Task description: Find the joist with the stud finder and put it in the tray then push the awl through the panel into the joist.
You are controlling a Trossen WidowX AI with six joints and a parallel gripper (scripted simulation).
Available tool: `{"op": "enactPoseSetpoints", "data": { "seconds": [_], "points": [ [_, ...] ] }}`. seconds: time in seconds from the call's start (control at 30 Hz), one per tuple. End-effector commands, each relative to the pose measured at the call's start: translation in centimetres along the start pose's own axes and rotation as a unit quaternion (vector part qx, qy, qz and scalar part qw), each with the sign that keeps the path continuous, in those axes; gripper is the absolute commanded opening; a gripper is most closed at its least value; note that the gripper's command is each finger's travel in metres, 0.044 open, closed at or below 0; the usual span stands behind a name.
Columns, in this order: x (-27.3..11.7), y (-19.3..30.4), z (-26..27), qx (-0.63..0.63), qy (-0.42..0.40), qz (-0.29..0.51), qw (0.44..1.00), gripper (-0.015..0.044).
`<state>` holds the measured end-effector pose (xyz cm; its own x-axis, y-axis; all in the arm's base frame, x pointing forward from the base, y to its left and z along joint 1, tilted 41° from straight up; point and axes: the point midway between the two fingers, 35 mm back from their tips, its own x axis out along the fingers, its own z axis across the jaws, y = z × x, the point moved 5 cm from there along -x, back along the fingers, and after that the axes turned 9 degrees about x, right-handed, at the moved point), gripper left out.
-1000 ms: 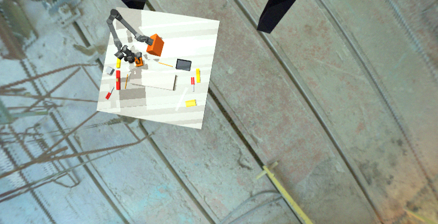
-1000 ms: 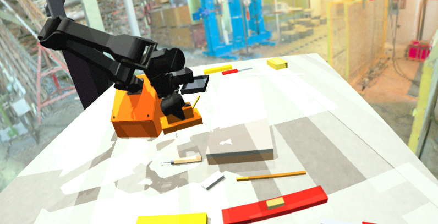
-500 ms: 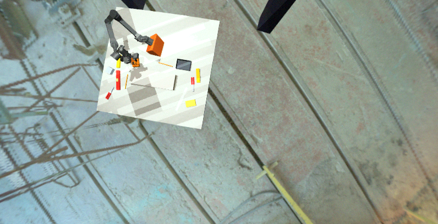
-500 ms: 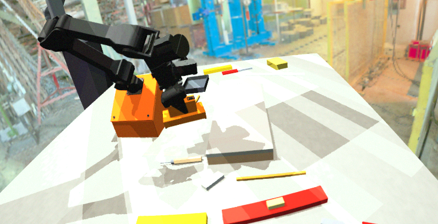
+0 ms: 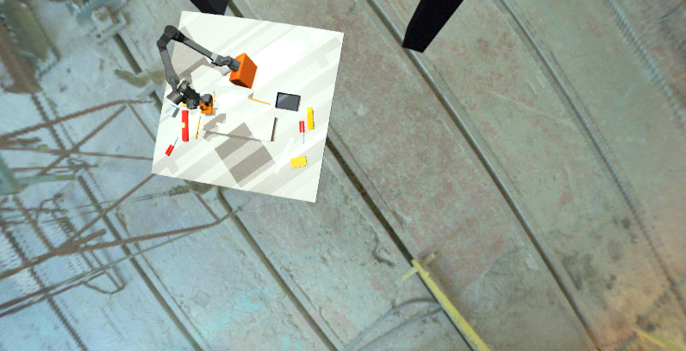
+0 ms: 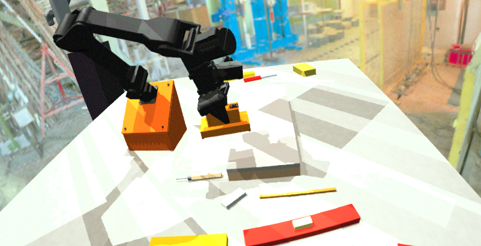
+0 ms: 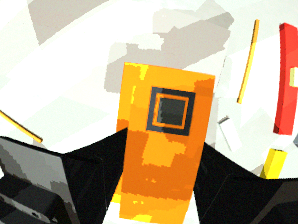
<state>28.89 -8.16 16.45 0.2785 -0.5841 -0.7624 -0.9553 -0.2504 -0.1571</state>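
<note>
The gripper is clamped on the stud finder, at ten o'clock from the panel in the top view; the tray sits at two. The awl lies at nine o'clock from the panel's near end in the exterior view.

Stud finder gripped, orange-yellow

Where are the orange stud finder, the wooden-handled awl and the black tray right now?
Orange stud finder [image 6: 225,130] [image 7: 160,172]: exterior view, front of its base; wrist view, its upper face.
Wooden-handled awl [image 6: 205,176]: exterior view, handle.
Black rectangular tray [image 5: 288,102]: top view, inner floor.
</note>
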Motion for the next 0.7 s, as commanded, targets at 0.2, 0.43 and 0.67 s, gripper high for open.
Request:
{"op": "enactPoseSetpoints", "data": {
  "seconds": [0.2, 0.43, 0.67],
  "points": [
    [0.9, -4.6, -0.6, 0.051, 0.015, -0.007, 0.999, 0.0],
    [1.7, -7.1, -0.6, 0.079, 0.023, -0.01, 0.997, 0.0],
    [2.7, -6.9, -0.7, 0.079, 0.022, -0.01, 0.997, 0.0]
  ]
}}
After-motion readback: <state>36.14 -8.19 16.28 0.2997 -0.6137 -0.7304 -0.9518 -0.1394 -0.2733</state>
